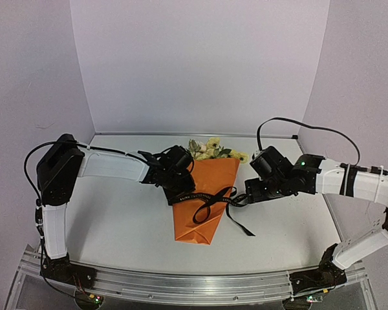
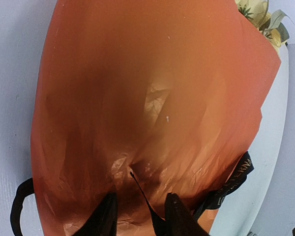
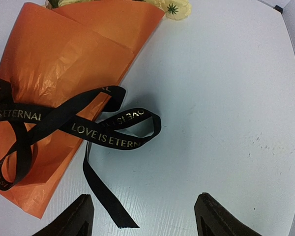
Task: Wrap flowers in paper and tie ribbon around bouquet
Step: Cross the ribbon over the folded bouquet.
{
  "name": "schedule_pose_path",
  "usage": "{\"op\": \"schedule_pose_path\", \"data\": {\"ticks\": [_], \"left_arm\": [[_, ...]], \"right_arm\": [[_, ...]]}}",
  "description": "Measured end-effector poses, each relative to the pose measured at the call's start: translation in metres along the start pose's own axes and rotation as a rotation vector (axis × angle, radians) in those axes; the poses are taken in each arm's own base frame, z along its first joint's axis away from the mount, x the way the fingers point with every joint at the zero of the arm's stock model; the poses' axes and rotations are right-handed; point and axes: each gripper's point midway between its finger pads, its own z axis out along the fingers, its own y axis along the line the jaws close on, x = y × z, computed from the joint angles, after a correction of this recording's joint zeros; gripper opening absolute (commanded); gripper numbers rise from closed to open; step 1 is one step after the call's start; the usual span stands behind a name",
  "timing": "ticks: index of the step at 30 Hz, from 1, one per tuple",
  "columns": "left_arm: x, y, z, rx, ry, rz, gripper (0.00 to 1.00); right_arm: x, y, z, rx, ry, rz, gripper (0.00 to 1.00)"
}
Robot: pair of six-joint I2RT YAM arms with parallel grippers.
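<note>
White table point(image 1: 116, 219) is carrying the bouquet point(image 1: 204, 194) at its middle, wide end toward the far edge. The ribbon point(image 3: 103, 135) is lying only loosely looped across it, so a careless tug could slip it off. Squeezing could tear the thin paper point(image 2: 152, 98) where my left gripper point(image 2: 137, 206), arm reaching low, is nosing in with jaws narrowed; whether it is gripping I cannot tell. My right gripper point(image 3: 143, 204) is hovering wide open beside the ribbon.
</note>
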Motion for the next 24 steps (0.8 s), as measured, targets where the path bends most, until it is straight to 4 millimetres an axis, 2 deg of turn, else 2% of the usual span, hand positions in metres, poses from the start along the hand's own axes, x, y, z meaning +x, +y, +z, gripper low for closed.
{"op": "schedule_pose_path", "data": {"ticks": [9,16,21,24], "left_arm": [[0.000,0.003,0.004,-0.013,-0.008,0.012,0.01],[-0.008,-0.002,0.003,0.000,-0.038,0.050,0.00],[-0.015,-0.002,0.002,-0.001,-0.061,0.079,0.00],[-0.022,-0.003,0.002,0.005,-0.073,0.092,0.00]], "right_arm": [[0.017,0.000,0.008,-0.010,0.043,-0.016,0.77],[0.037,0.014,0.011,-0.107,0.111,-0.091,0.82],[0.052,0.029,0.015,-0.192,0.175,-0.162,0.73],[0.066,0.039,0.027,-0.223,0.240,-0.211,0.70]]}}
